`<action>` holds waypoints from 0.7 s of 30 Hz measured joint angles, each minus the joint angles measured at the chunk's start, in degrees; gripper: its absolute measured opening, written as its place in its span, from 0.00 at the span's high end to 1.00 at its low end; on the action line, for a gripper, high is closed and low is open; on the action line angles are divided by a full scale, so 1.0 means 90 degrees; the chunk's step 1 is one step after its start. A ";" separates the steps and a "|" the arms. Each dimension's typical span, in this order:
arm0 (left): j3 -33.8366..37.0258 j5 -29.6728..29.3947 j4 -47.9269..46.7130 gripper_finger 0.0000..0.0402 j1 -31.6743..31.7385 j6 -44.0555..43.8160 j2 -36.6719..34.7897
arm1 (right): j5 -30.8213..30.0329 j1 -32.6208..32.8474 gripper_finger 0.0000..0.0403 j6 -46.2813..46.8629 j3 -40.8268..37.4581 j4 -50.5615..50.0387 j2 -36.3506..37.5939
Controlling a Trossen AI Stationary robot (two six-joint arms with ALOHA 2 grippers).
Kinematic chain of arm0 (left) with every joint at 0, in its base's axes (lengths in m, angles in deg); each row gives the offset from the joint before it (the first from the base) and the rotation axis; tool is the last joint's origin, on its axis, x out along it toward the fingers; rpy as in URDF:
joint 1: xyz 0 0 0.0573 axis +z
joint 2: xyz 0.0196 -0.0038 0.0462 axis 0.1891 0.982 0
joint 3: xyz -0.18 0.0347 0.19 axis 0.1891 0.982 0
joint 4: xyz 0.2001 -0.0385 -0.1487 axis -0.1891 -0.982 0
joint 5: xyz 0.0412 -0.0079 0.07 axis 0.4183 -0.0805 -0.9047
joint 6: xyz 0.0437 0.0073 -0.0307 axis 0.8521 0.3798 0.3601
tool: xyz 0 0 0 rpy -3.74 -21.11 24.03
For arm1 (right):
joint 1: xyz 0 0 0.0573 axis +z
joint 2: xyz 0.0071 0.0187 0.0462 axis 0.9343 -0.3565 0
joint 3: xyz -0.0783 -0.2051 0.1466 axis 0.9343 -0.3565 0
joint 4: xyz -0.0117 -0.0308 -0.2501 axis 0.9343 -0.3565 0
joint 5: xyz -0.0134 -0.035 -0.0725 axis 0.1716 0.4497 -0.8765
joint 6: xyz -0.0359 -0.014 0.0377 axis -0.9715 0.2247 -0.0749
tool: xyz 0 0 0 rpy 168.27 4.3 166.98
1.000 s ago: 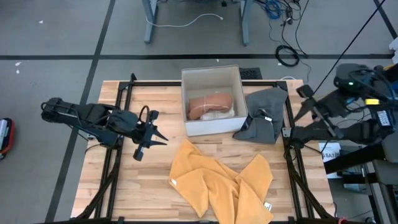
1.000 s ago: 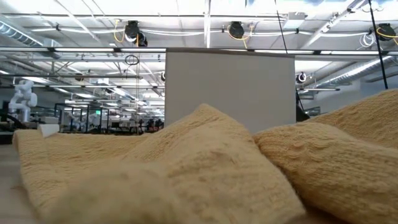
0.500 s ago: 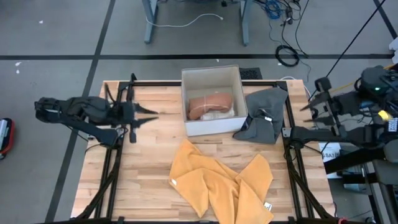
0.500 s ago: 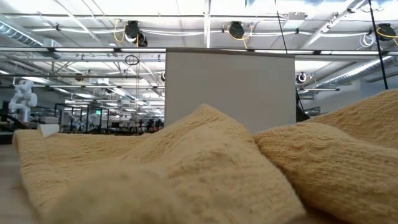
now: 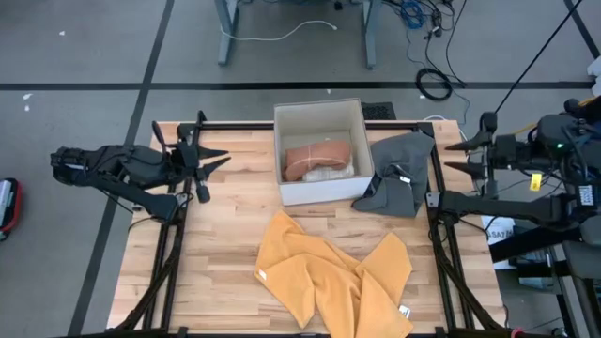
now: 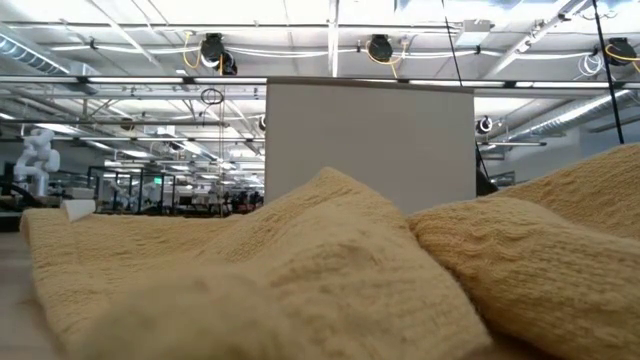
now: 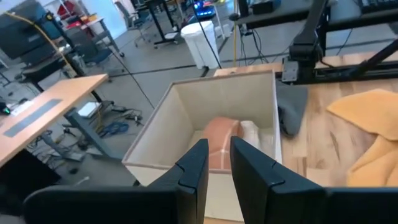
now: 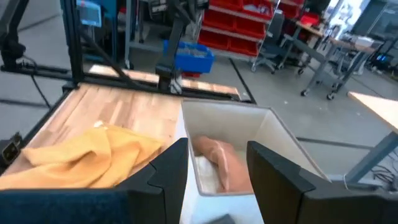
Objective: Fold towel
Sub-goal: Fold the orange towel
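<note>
A large robotics lab or workshop: exposed ceiling pipes [image 6: 120, 85], rows of workbenches [image 7: 43, 112], red parts bins [image 8: 239, 28], cables on a grey floor [image 5: 75, 47].

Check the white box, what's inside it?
The white box holds a folded reddish-brown cloth lying over something pale, likely another cloth. Whatever is beneath them, including the box floor, is covered and can't be seen.

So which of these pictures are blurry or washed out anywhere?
Low view: the yellow towel fills the lower half of the frame, soft at the bottom left, and ceiling lights glare. Left wrist view: the pincer fingers are soft. High view: evenly lit and sharp.
</note>
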 joint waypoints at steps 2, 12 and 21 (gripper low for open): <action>0.0000 -0.0062 -0.0025 0.82 0.0000 -0.0144 0.0000 | -0.0002 0.0002 0.62 0.0051 -0.0301 0.0233 0.0187; 0.0668 -0.0431 -0.0108 0.82 0.0000 -0.0671 -0.0170 | -0.0324 0.0000 0.62 0.0484 -0.2039 0.1248 0.1160; 0.2498 -0.0184 0.1403 0.82 -0.0005 -0.1022 -0.0753 | 0.0401 0.0001 0.62 0.1507 -0.3899 0.2365 0.1965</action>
